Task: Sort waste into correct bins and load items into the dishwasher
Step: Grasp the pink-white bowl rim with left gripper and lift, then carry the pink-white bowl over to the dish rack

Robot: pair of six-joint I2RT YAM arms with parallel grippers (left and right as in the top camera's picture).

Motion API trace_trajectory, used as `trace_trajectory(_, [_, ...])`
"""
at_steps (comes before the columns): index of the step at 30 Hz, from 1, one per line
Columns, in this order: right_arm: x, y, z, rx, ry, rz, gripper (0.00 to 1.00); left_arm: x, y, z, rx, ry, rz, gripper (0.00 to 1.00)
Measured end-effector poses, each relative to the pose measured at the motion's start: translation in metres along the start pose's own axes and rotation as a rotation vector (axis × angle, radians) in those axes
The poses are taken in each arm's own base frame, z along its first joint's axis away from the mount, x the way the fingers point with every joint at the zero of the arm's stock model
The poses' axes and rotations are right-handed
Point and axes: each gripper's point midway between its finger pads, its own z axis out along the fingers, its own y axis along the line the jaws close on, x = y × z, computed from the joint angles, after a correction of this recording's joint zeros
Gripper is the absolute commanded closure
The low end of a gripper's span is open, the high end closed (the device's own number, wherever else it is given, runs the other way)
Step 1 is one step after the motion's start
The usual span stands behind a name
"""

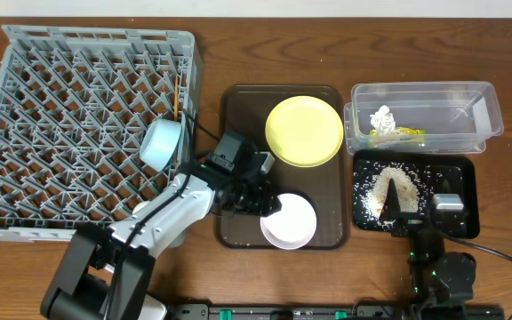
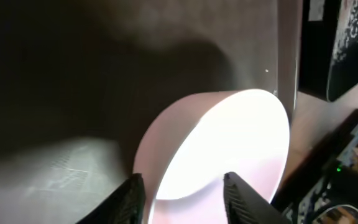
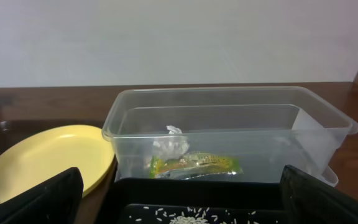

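Our tub holds tissue and wrapper, black tray rice; right fingers gape, left fingers straddle bowl, grip unclear.

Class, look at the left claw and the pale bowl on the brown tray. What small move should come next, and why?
Probably close the left claw firmly on the bowl. The claw straddles the bowl's near wall, one tip outside and one inside, but a firm grip isn't evident. The bowl sits on the tray, not yet in the rack.
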Motion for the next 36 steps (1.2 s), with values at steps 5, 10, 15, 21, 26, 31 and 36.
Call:
trace_trajectory(5, [0.000, 0.000, 0.000, 0.000, 0.000, 0.000, 0.01, 0.012, 0.006, 0.011, -0.005, 0.052, -0.008, 0.57])
trace_trajectory(10, [0.000, 0.000, 0.000, 0.000, 0.000, 0.000, 0.01, 0.022, 0.015, 0.028, -0.018, 0.110, -0.040, 0.66])
trace_trajectory(15, [0.000, 0.000, 0.000, 0.000, 0.000, 0.000, 0.01, 0.022, 0.015, 0.029, 0.015, 0.120, -0.074, 0.81])
trace_trajectory(21, [0.000, 0.000, 0.000, 0.000, 0.000, 0.000, 0.01, 0.012, 0.006, 0.028, 0.067, 0.087, -0.055, 0.92])
trace_trajectory(26, [0.000, 0.000, 0.000, 0.000, 0.000, 0.000, 0.01, -0.001, -0.012, 0.025, 0.175, 0.051, -0.013, 0.92])
trace_trajectory(31, [0.000, 0.000, 0.000, 0.000, 0.000, 0.000, 0.01, -0.014, -0.015, 0.006, 0.295, 0.028, -0.079, 0.93])
trace_trajectory(36, [0.000, 0.000, 0.000, 0.000, 0.000, 0.000, 0.01, -0.047, 0.004, -0.052, 0.326, -0.096, -0.219, 0.93])
